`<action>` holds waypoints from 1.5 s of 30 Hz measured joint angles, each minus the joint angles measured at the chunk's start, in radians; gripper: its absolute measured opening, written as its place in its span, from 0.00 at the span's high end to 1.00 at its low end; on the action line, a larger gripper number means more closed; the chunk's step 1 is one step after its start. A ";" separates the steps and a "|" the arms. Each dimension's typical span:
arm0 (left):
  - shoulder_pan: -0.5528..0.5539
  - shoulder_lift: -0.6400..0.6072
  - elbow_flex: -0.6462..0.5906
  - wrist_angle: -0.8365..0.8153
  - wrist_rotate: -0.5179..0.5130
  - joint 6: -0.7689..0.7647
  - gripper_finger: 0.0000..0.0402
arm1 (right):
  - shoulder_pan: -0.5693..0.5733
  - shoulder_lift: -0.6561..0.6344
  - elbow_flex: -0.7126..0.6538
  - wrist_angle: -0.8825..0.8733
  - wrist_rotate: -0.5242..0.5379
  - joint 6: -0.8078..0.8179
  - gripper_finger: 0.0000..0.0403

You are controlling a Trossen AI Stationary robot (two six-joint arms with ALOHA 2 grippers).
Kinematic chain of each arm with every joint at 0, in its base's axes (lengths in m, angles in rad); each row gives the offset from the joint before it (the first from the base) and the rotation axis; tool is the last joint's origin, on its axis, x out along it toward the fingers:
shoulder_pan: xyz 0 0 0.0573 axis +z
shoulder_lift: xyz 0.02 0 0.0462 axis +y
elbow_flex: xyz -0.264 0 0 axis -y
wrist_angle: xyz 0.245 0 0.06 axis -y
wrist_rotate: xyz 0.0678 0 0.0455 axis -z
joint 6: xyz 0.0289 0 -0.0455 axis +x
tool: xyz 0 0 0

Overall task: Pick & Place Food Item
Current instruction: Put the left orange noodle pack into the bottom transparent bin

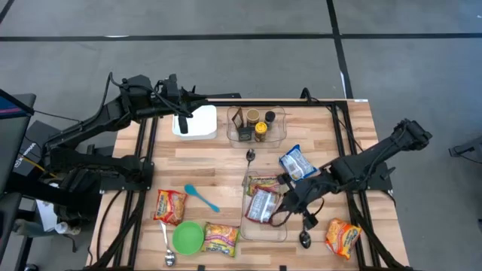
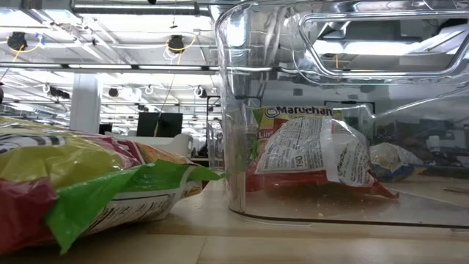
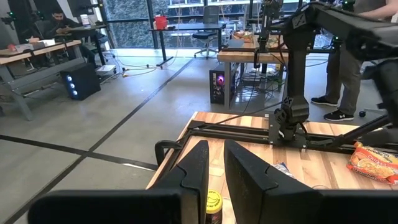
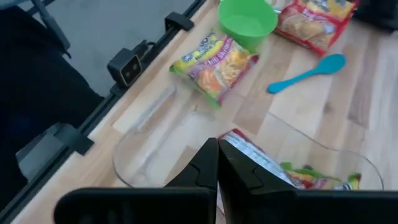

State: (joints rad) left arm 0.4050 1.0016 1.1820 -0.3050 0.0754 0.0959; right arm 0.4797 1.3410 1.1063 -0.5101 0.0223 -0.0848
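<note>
High view puts the right gripper (image 1: 290,202) over the clear plastic bin (image 1: 263,233) near the table's front edge, right of centre. Its fingers are pressed fully together and hold nothing; a red-and-white ramen packet (image 1: 262,205) lies in the bin below them. The packet's long axis runs roughly from the table's back edge toward its front. A second ramen packet (image 1: 263,183) already lies in the back part of the same bin; the low view shows both behind the bin's clear wall (image 2: 234,110).

By my reading the packet is already in its target, so what matters next is simply moving the empty right gripper away.

Other food remains loose on the table: a blue-and-white packet (image 1: 297,162) just behind the bin, an orange packet (image 1: 344,237) at the front right corner, a red packet (image 1: 170,205) and a yellow packet (image 1: 220,239) toward the front left, beside a green bowl (image 1: 187,237). The right arm is nearer all but those last two.

The left gripper (image 1: 183,120) waits at the back edge over a white box (image 1: 194,122), fingers narrowly parted and holding nothing. A smaller clear bin (image 1: 280,113) beside it holds jars (image 1: 256,125).
</note>
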 joint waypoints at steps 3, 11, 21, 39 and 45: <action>0.000 0.000 0.000 0.000 0.000 0.000 0.89 | -0.019 -0.076 -0.119 0.056 0.000 0.037 1.00; 0.000 0.000 0.000 0.000 0.000 0.000 0.89 | -0.025 -0.321 -0.372 0.231 0.000 0.085 1.00; 0.000 0.000 0.000 0.005 0.000 0.000 0.89 | -0.063 -0.495 -0.522 0.267 0.003 0.086 1.00; -0.002 0.000 0.000 0.173 0.001 -0.329 0.89 | -0.097 -0.485 -0.563 0.287 0.005 0.076 1.00; -0.009 0.000 0.000 0.071 0.003 -0.343 0.89 | -0.097 -0.485 -0.563 0.287 0.005 0.059 1.00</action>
State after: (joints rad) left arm 0.3956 1.0015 1.1820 -0.2336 0.0788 -0.2469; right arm 0.3828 0.8562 0.5434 -0.2234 0.0270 -0.0261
